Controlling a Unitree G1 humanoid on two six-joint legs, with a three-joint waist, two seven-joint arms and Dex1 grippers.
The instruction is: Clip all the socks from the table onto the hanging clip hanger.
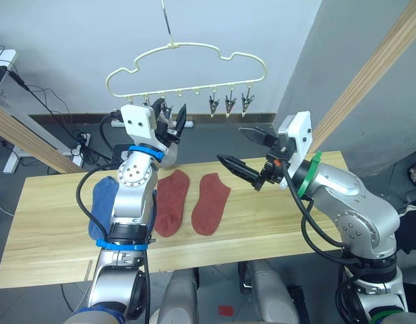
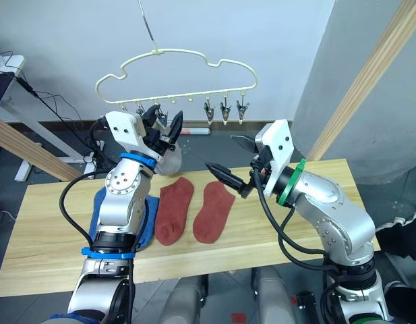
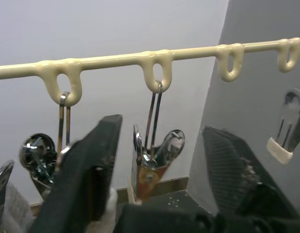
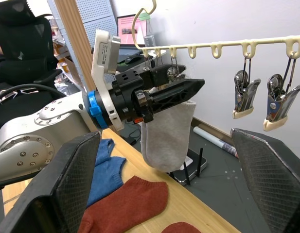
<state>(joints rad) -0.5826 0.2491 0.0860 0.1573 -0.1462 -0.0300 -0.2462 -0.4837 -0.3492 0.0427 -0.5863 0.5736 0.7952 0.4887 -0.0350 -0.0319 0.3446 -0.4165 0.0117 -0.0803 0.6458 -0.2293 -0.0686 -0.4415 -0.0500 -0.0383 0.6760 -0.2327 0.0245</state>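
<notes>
Socks: two rust-red socks (image 1: 193, 202) lie side by side at the middle of the table (image 1: 275, 226); a blue sock (image 1: 100, 206) lies to their left, partly behind the left arm. A light grey sock (image 4: 167, 133) hangs from the clip hanger (image 1: 187, 71) at the left gripper (image 1: 172, 121), whose fingers stand apart around a metal clip (image 3: 152, 165). Right gripper (image 1: 245, 148) hovers above the table's right half, fingers spread wide and holding nothing. Three more clips (image 1: 229, 102) hang free on the hanger's right side.
</notes>
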